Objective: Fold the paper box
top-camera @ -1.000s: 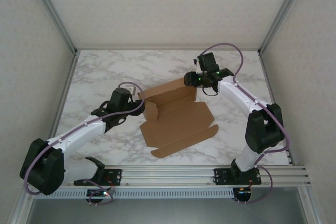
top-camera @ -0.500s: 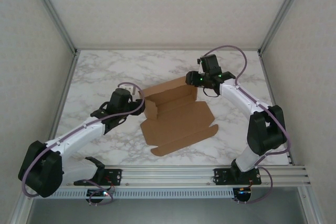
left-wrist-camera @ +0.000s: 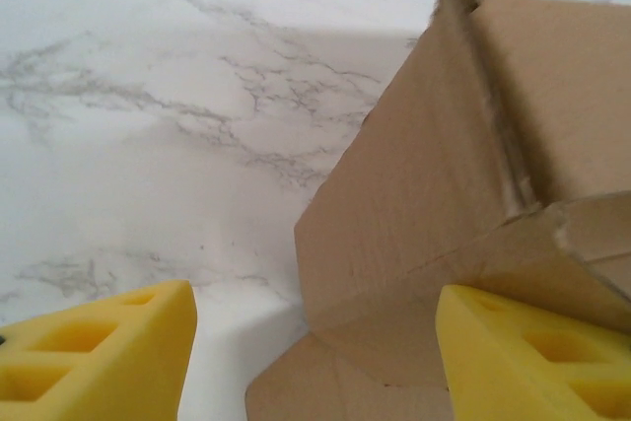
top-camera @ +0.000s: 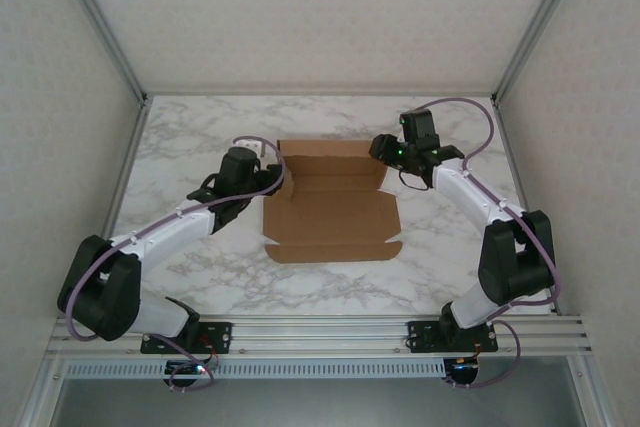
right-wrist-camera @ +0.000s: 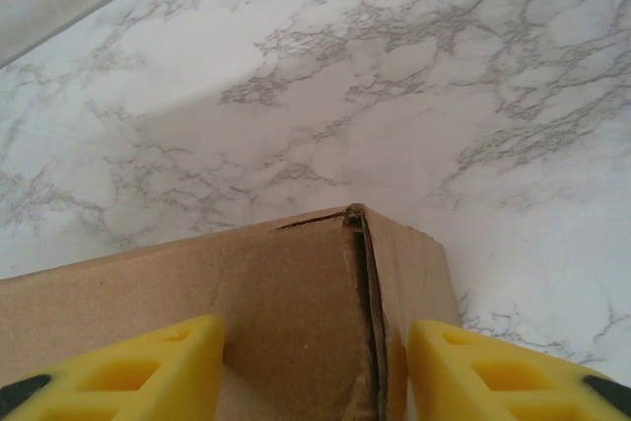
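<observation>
The paper box (top-camera: 330, 217) lies mid-table as brown cardboard, its far part folded up into low walls and a flat flap stretching toward me. My left gripper (top-camera: 268, 169) is at the box's far left corner. In the left wrist view it (left-wrist-camera: 315, 362) is open, a raised cardboard flap (left-wrist-camera: 444, 145) standing near its right finger (left-wrist-camera: 532, 352) and bare marble by the left one. My right gripper (top-camera: 381, 150) is at the far right corner. In the right wrist view it (right-wrist-camera: 315, 372) is open and straddles the corner of the box (right-wrist-camera: 276, 303).
The marble table (top-camera: 190, 137) is enclosed by white walls with aluminium posts (top-camera: 520, 47) at the back corners. A metal rail (top-camera: 320, 332) with both arm bases runs along the near edge.
The box has turned from slanted to square with the table edges and shifted farther back. Both grippers moved with it, the left one farther back, the right one to the right.
</observation>
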Tool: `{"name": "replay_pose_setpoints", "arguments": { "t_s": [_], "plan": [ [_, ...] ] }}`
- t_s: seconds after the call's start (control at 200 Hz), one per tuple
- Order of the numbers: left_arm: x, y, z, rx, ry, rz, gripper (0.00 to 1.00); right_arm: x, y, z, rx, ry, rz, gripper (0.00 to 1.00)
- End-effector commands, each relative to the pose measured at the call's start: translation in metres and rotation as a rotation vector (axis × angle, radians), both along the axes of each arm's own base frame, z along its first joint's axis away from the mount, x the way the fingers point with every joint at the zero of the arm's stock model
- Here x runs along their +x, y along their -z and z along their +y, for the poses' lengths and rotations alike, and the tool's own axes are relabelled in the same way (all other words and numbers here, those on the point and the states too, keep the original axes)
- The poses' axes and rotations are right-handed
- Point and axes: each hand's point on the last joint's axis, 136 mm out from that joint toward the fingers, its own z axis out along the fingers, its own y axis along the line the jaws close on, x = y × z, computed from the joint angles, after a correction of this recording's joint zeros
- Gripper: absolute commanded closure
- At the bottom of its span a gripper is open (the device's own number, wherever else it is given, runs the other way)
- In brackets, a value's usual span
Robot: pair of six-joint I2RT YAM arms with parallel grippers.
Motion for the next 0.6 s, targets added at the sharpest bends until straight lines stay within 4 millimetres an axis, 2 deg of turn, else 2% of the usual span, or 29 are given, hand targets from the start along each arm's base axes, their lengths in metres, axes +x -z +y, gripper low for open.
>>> {"name": "replay_pose_setpoints", "arguments": {
  "t_s": [0.0, 0.2, 0.416, 0.591],
  "plan": [
    [0.010, -0.005, -0.004, 0.081, 0.094, -0.084, 0.35, -0.008, 0.025, -0.002, -0.036, -0.028, 0.098, 0.49],
    [0.006, 0.002, -0.009, 0.093, 0.154, -0.068, 0.35, -0.006, 0.027, -0.002, -0.042, -0.035, 0.102, 0.49],
    [-0.011, 0.007, -0.007, 0.070, 0.143, -0.079, 0.36, -0.005, 0.026, -0.001, -0.037, -0.033, 0.101, 0.48],
    [-0.017, 0.019, -0.014, 0.101, 0.184, -0.051, 0.35, -0.004, 0.026, -0.001, -0.035, -0.034, 0.099, 0.48]
  ]
}}
